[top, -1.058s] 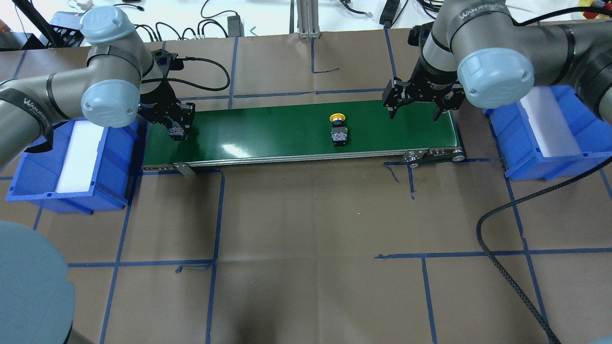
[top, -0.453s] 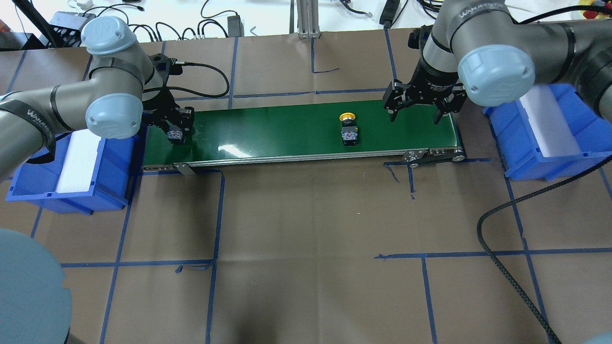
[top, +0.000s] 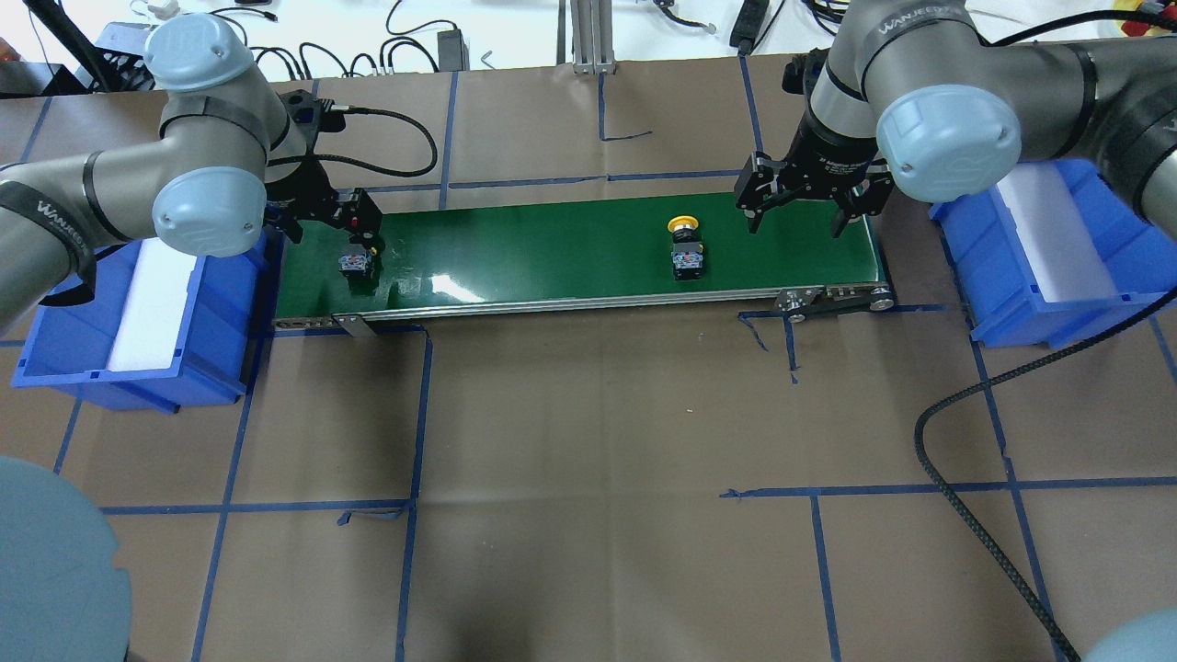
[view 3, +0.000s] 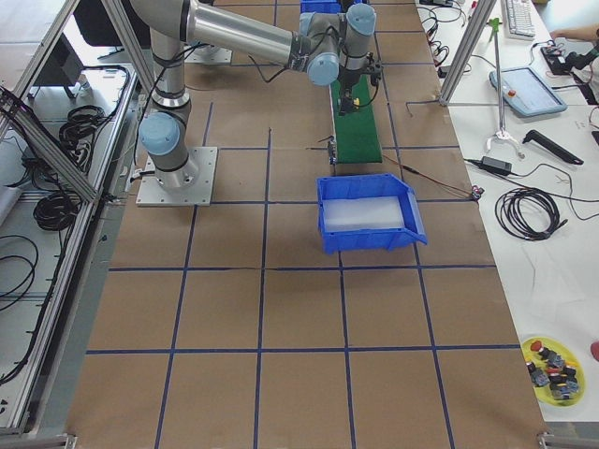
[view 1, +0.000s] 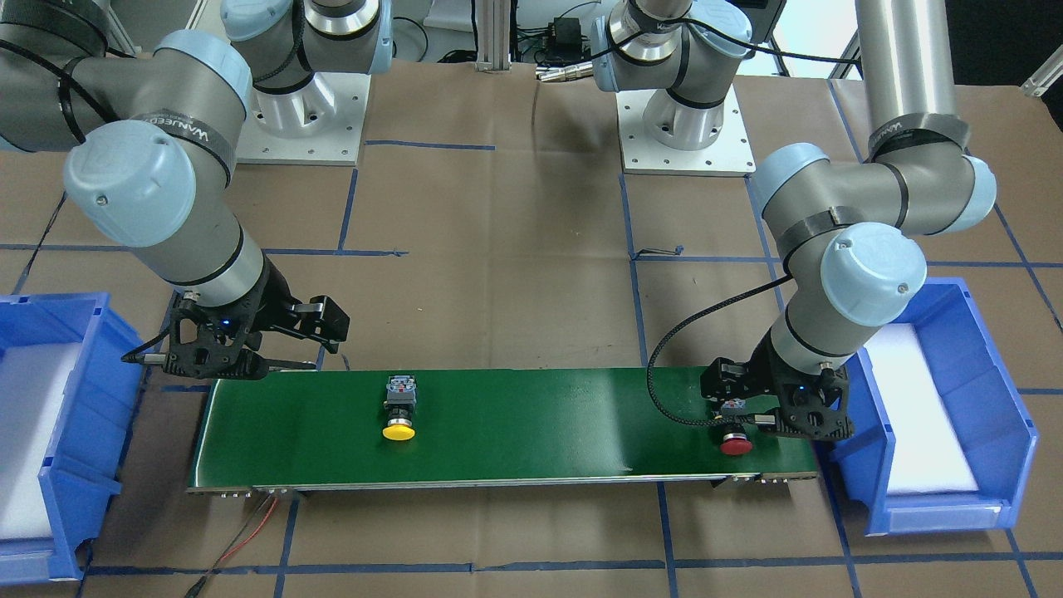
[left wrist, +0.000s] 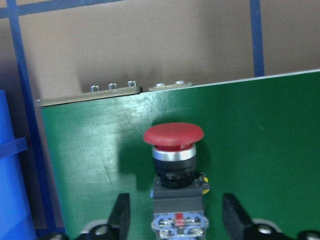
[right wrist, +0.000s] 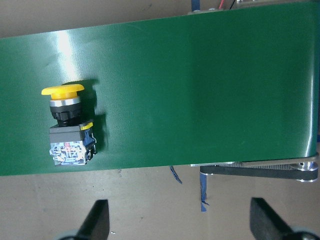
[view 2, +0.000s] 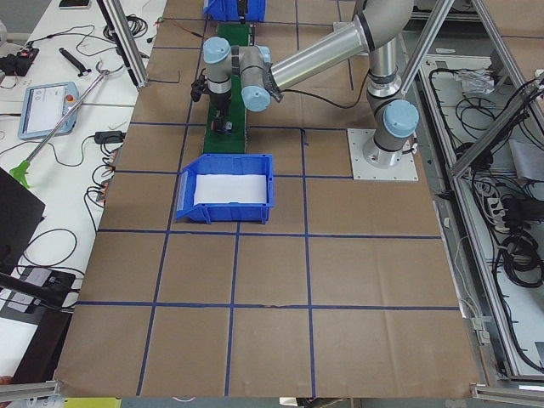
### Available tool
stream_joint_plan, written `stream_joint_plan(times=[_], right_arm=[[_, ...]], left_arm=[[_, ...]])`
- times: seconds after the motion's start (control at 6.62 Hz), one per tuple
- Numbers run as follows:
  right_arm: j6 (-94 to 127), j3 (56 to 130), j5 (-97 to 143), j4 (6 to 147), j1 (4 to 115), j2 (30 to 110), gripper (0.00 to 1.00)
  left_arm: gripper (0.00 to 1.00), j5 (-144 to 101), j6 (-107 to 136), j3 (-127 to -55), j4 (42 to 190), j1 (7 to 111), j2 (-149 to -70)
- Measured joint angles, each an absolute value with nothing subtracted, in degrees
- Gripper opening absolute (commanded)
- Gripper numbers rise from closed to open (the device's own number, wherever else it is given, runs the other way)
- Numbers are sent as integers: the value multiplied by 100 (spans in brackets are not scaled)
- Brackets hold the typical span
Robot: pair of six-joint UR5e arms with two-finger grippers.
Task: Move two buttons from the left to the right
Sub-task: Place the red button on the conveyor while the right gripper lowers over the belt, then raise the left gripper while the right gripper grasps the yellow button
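A green conveyor belt (top: 552, 244) lies across the table. The red-capped button (top: 356, 264) lies on its side at the belt's left end. It also shows in the front view (view 1: 736, 444). My left gripper (top: 338, 230) hovers over it, open. In the left wrist view the red button (left wrist: 173, 150) sits between the spread fingers (left wrist: 121, 215), with a gap on each side. The yellow-capped button (top: 685, 246) lies on the belt right of centre. My right gripper (top: 795, 225) is wide open above the belt's right end. The right wrist view shows the yellow button (right wrist: 67, 125) to its left.
A blue bin (top: 55, 340) with a white liner stands off the belt's left end. A second blue bin (top: 1103, 303) stands off the right end. A black ribbed cable (top: 965, 515) curves over the table's right front. Blue tape lines mark the brown paper.
My left gripper has let go of the red button at the belt's left end and drawn back from it. The yellow button has moved right along the belt. The right gripper stayed put.
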State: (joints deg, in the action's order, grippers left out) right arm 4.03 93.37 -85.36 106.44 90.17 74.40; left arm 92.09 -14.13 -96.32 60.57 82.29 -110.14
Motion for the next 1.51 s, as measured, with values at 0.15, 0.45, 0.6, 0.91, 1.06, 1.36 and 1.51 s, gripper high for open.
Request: stream_joint_plan(times=[0.15,0.45,0.6,0.91,1.06,1.36,1.51], right_arm=[[404,9331,-8508,10738,9018,7394,99],[433,9326,-8270,11029,9017,7281,99],[457,9325,-8207,11206,9018,7217,99],[463,9325,-8177,11457,9018,7078,99],[459,9337,-8177,11498,9018,7021,99],[457,9360,-8182,11548,9018,6893,99],[457,9372,-8182,11576,9018,6822,99]], left_arm=[[100,9210,-1389,-9459,6453,8232,-10847],[100,9186,-1212,-8777,7781,8302,-10517],[100,9152,-972,-8420,8507,8381,-10355],[100,9173,-490,-8104,9335,8803,-9994],[100,9185,-432,-8124,9419,8920,-9871],[100,9171,-467,-8192,9429,8961,-9800],[100,9163,-508,-8253,9402,8959,-9777]])
